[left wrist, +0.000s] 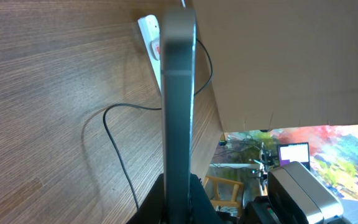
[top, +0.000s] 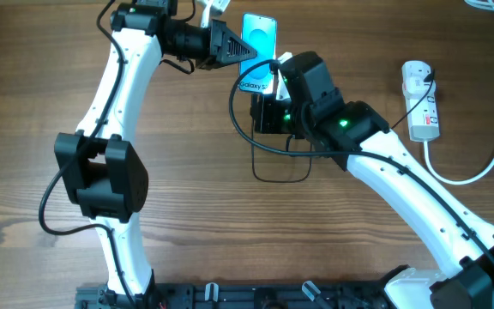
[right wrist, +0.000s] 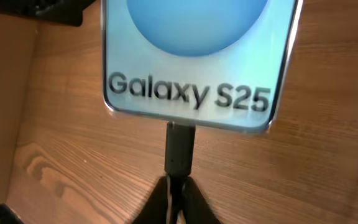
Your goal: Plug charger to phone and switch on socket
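The phone (top: 259, 53) has a blue-teal screen with "Galaxy S25" lettering and is held off the table. My left gripper (top: 238, 51) is shut on its front and back; in the left wrist view the phone (left wrist: 178, 93) shows edge-on between the fingers (left wrist: 178, 199). My right gripper (right wrist: 179, 199) is shut on the charger's black connector (right wrist: 180, 149), whose tip meets the phone's bottom edge (right wrist: 191, 93). The thin black cable (top: 277, 167) loops on the table below. The white socket (top: 422, 99) lies at the far right with the charger's plug in it; it also shows in the left wrist view (left wrist: 151, 37).
The socket's thick white cord (top: 487, 163) curves along the right edge of the wooden table (top: 195, 223). The right arm (top: 401, 189) crosses the table from the lower right. The left arm (top: 101, 163) stands at the left.
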`<state>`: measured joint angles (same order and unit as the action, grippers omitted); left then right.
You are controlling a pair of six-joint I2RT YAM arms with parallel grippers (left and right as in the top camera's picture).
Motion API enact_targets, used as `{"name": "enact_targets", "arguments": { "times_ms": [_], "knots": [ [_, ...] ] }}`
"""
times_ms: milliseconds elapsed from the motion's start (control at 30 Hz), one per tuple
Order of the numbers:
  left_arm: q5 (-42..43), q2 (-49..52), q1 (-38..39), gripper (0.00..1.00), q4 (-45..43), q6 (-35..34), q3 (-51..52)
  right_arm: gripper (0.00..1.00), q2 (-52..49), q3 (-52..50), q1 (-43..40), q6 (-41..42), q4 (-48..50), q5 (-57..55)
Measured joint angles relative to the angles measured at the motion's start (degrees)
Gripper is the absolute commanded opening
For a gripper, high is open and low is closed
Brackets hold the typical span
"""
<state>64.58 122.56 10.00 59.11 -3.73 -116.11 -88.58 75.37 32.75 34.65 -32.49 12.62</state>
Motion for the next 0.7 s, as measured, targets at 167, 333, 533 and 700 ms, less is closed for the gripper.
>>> {"name": "enact_targets", "arguments": {
  "times_ms": [167,333,533,700],
  "knots": [
    [-2.6,0.0,0.6,0.04,1.4,-1.1,0.1,0.74,0.0,1.0,-1.1,-0.9,-2.1,-1.0],
    [-18.9,0.0,0.6,0.04,4.2,-7.5,0.9,1.0,0.6,1.2,-1.4,-1.5,-12.5,2.1],
    [-25.8,0.0,2.7,0.04,-3.4,-9.9,16.4,1.0,2.3,1.5,-9.5,-1.6,-25.6,3.2],
    [-25.1,0.2,6.6,0.04,-12.3,-12.3,23.2,1.0,2.3,1.5,-9.9,-3.3,-28.2,3.7]
  ]
}}
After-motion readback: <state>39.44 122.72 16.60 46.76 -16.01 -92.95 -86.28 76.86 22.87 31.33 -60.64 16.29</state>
